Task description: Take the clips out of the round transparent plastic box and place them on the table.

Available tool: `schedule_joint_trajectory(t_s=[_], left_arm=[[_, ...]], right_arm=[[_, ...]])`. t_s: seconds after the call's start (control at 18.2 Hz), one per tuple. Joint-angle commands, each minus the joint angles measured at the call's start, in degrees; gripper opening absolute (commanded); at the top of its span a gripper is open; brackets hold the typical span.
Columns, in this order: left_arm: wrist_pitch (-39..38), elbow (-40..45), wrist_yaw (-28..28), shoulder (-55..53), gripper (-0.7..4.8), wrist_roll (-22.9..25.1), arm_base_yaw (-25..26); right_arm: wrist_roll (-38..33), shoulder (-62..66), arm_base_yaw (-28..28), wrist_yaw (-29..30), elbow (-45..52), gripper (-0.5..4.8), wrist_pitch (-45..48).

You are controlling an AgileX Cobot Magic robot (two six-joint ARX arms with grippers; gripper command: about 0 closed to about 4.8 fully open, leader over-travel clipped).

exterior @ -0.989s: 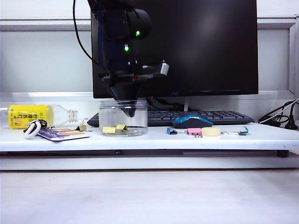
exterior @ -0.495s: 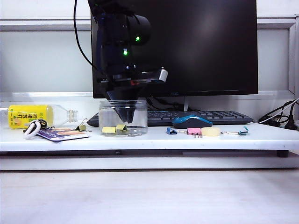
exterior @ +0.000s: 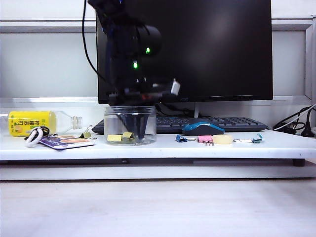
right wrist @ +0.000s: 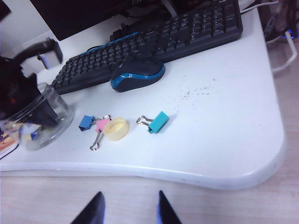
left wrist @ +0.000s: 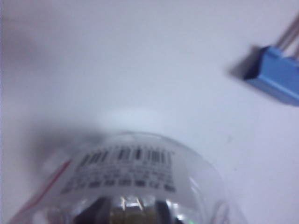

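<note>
Down sinks the left end effector [exterior: 139,129] into the round transparent plastic box [exterior: 130,125] on the bench [exterior: 247,145], spread unreadable, clips [exterior: 121,137] unlifted; right end effector [right wrist: 128,210] hangs open, empty.

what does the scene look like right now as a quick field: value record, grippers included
left gripper: reaching down inside the round transparent plastic box, openness unclear
right gripper: open, holding nothing, above the table's front edge
clips: pale yellow, on the box floor; one more outside to its left
table: white
other items: blue mouse, keyboard, yellow-labelled bottle
</note>
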State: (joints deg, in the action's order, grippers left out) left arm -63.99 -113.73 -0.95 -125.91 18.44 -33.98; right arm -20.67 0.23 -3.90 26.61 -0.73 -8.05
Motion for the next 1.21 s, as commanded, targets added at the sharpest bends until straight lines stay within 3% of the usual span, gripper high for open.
schedule_joint_trajectory(t_s=[0.05, 0.16, 0.27, 0.38, 0.49, 1.21], left_arm=[[0.28, -0.17, -0.17, -1.64, 1.34, 0.20, -0.11], [0.57, -0.17, 0.13, -2.86, 1.14, 0.20, -0.11], [0.92, -0.17, 0.28, -3.34, 0.50, 0.17, -0.11], [1.55, -0.17, 0.35, -3.34, 0.47, 0.15, -0.11], [1.51, -0.28, 1.42, -3.32, -0.06, -0.48, -0.09], [2.27, -0.31, 4.81, 6.58, -0.06, -1.92, -0.48]], right_arm=[[0.17, -0.11, 0.04, -0.11, -0.22, 1.48, 0.33], [0.17, -0.11, 0.04, -0.13, -0.22, 1.48, 0.28], [0.20, -0.11, 0.04, -0.13, -0.22, 1.48, 0.17], [0.17, -0.11, 0.02, -0.15, -0.22, 1.48, 0.17], [0.20, -0.11, 0.02, -0.15, -0.22, 1.48, 0.17], [0.79, -0.11, 0.04, -0.13, -0.22, 1.48, 0.17]])
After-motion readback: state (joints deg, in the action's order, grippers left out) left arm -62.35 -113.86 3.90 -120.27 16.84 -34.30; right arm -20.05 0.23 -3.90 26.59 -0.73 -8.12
